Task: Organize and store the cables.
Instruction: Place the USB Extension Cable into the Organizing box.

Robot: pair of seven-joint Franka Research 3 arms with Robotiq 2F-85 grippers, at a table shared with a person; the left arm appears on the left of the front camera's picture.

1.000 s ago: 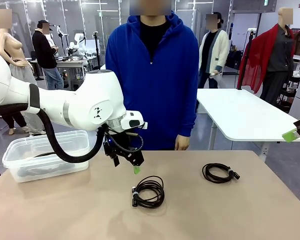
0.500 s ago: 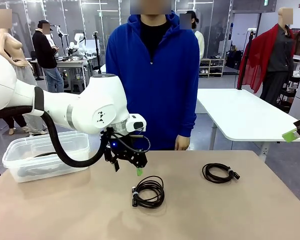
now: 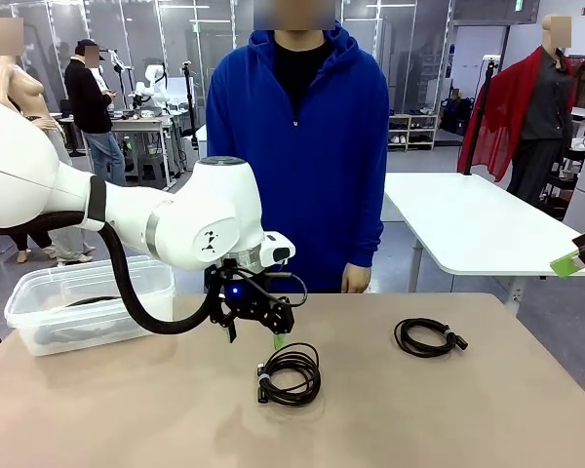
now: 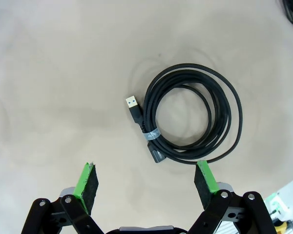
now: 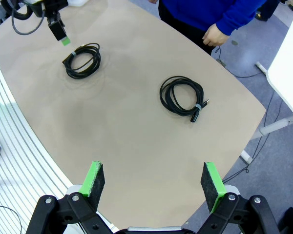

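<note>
Two cables lie coiled on the tan table (image 3: 127, 409). One cable (image 3: 291, 373) rests near the middle, the other cable (image 3: 427, 337) farther right. My left gripper (image 3: 255, 336) hangs open just above and behind the middle coil. In the left wrist view that cable (image 4: 152, 132) lies right in front of the open gripper (image 4: 145, 168), its silver plug pointing away from the loop. My right gripper (image 3: 575, 258) stays high at the right edge, open (image 5: 152, 168), looking down on both cables (image 5: 94, 67) (image 5: 164, 96) and on the left gripper (image 5: 58, 29).
A clear plastic bin (image 3: 39, 288) stands at the table's left, with something dark showing through its wall. A person in a blue hoodie stands at the far edge, one hand (image 3: 354, 280) hanging by the table. A white table (image 3: 468, 224) stands behind on the right.
My left arm has swung right and down, bringing the open gripper closer to the middle coil. Both cables and the right gripper have stayed put.
</note>
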